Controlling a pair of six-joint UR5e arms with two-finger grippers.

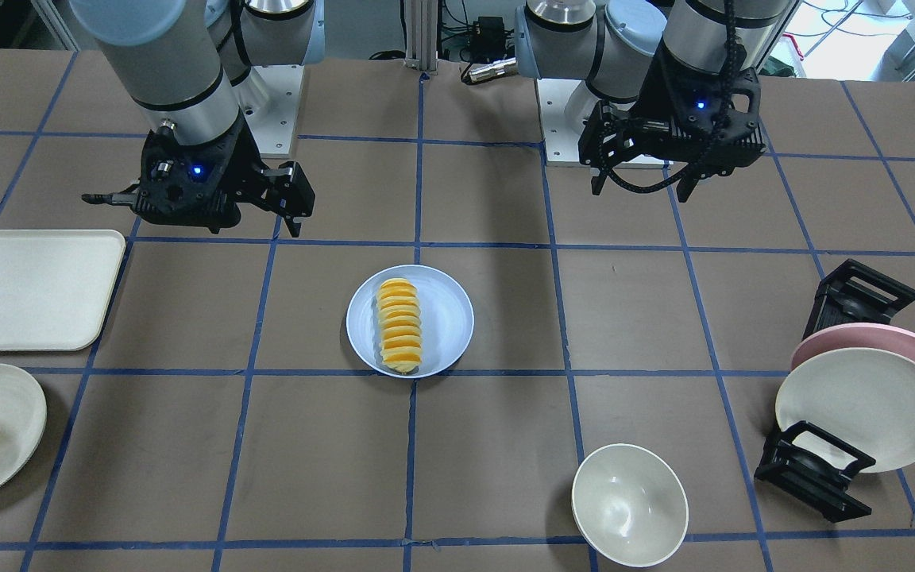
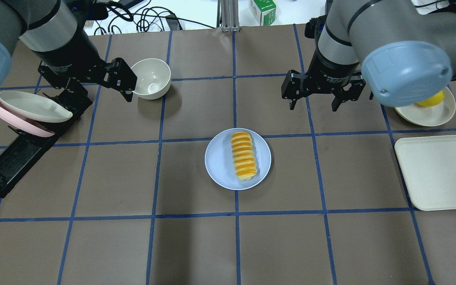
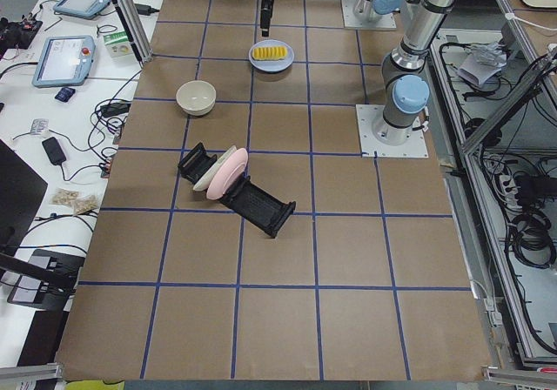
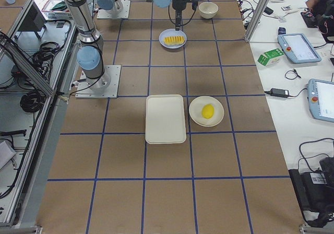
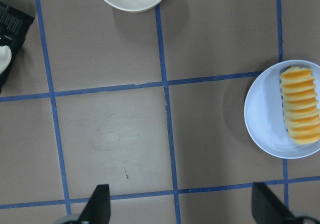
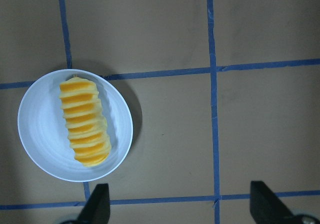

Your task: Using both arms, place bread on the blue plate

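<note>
The bread [image 2: 244, 155], a ridged yellow-orange loaf, lies lengthwise on the blue plate [image 2: 218, 162] at the table's middle; both also show in the front view, bread [image 1: 399, 326] on plate [image 1: 449, 310]. My left gripper [image 2: 93, 89] is open and empty, held high to the plate's far left near the bowl. My right gripper [image 2: 313, 105] is open and empty, held high beyond the plate's right side. The left wrist view shows the plate [image 5: 260, 114] at the right edge; the right wrist view shows the bread [image 6: 85, 121] at the lower left. Neither gripper touches anything.
A cream bowl [image 2: 151, 79] stands by the left gripper. A black rack [image 2: 22, 152] holds a pink plate and a cream plate [image 2: 30, 107] at the left. A cream tray [image 2: 441, 170] and a cream plate with a yellow fruit [image 2: 432, 99] lie at the right.
</note>
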